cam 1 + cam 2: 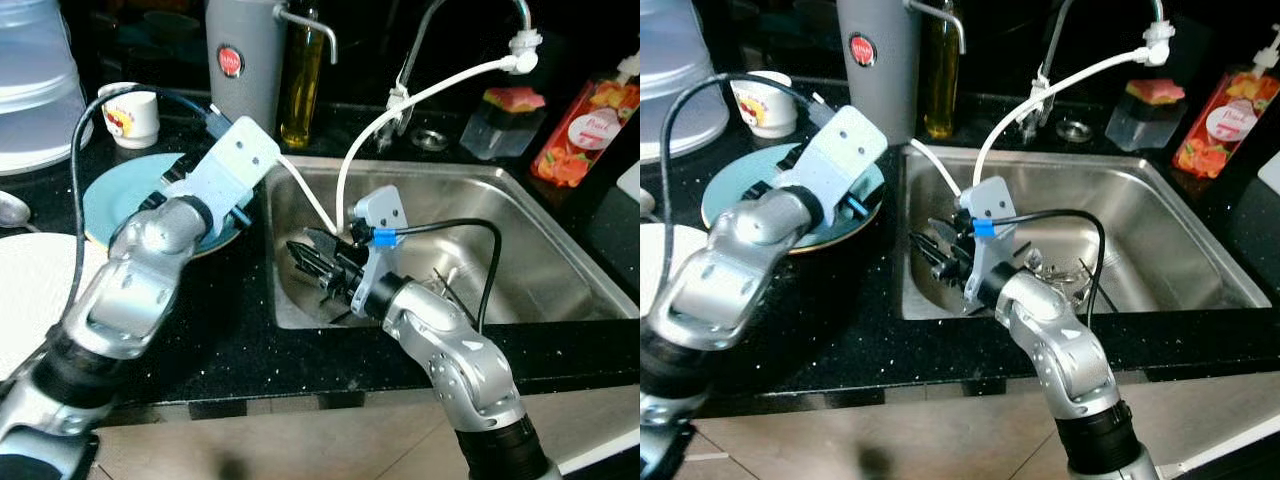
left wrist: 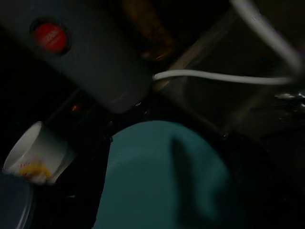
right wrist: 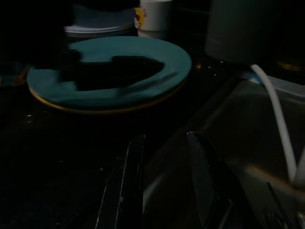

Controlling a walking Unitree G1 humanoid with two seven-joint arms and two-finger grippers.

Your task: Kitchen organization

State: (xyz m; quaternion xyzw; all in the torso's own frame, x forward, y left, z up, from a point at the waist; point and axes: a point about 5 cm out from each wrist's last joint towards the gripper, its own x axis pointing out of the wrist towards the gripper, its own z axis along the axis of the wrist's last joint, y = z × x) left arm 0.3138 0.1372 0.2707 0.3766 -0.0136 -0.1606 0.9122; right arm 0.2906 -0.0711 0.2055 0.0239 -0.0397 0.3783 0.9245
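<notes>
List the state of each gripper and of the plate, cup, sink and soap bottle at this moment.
left gripper: over the teal plate, fingers not readable.
right gripper: open, empty, above the sink by its left wall.
teal plate: flat on the counter.
cup: upright.
sink: tap not running.
soap bottle: upright.

A: What sits nearest the lens?
B: A teal plate [image 2: 162, 176], dim, with a dark shadow band across it; it rests on the black counter [image 2: 267, 171].
A: And at ten o'clock from it?
B: A grey canister [image 2: 90, 62] with a round red badge [image 2: 49, 36]; at eight o'clock a white cup [image 2: 38, 152] with a yellow and red print.
A: Anything pale?
B: A white hose [image 2: 219, 77] running across at two o'clock, over the steel sink [image 2: 248, 105]; the rest is too dark to tell.
</notes>
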